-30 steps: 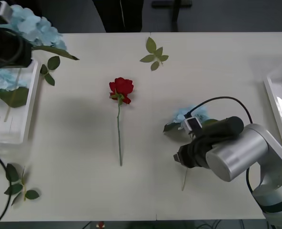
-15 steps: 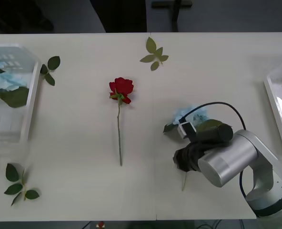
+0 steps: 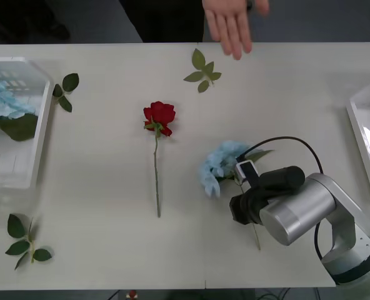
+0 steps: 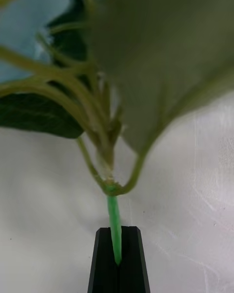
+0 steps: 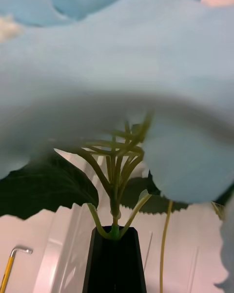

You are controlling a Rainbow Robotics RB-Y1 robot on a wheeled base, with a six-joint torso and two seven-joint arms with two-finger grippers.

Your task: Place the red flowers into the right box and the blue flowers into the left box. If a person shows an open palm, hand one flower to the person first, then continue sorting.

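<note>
Pinching the thin green stem of a blue flower point(image 3: 219, 167), right claw point(image 4: 117, 259) shut tight, bloom lying just beyond it on the table point(image 3: 97, 187). Clamped on another blue flower point(image 5: 117, 78), left claw point(image 5: 113, 259). Far ahead, an open hand point(image 3: 230, 24); off to the left, 1 rose point(image 3: 159, 117).
</note>
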